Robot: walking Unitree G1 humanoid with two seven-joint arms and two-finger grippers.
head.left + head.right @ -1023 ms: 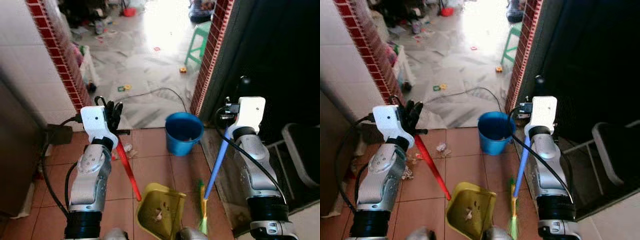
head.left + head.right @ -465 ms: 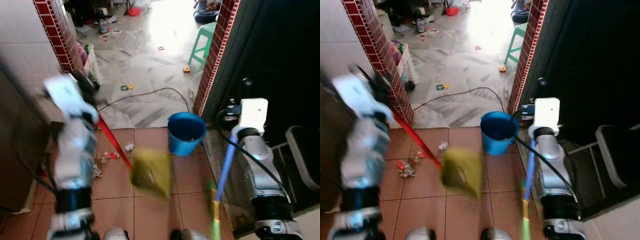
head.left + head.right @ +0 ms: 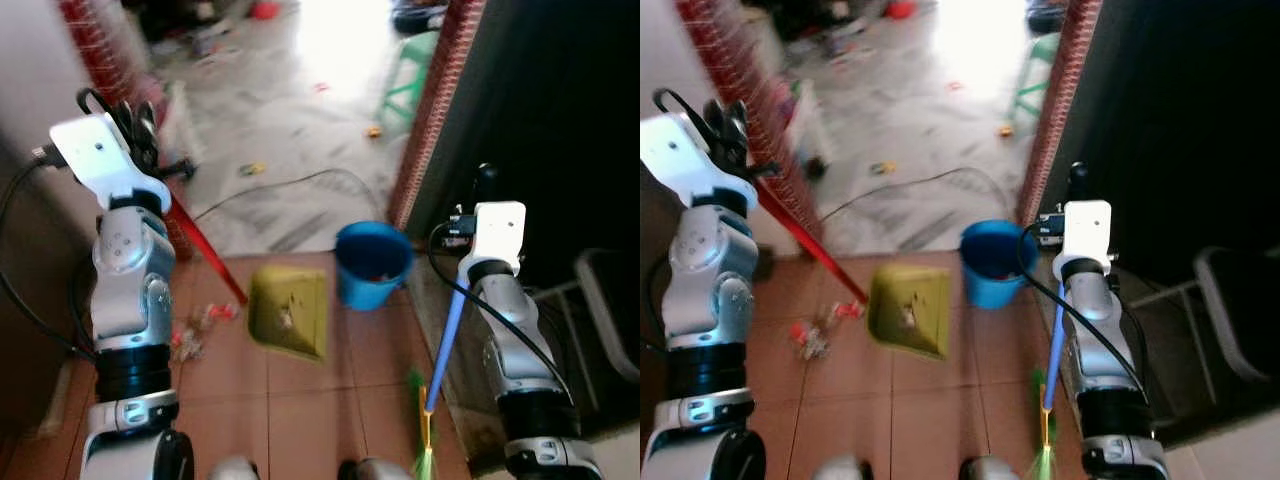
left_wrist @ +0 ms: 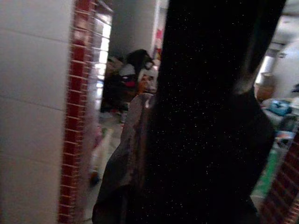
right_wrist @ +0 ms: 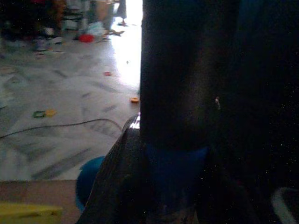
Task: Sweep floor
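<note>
Holding the yellow dustpan by its red handle in my left gripper near the blue bucket to empty it, right gripper clamping the broom.

Blue bucket beside red-brick doorway pillar; beyond it, black cable, green stool farther off.

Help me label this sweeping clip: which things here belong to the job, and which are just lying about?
For the job: dustpan, broom, blue bucket, floor scraps, left gripper, right gripper.

Lying about: green stool, black cable.
</note>
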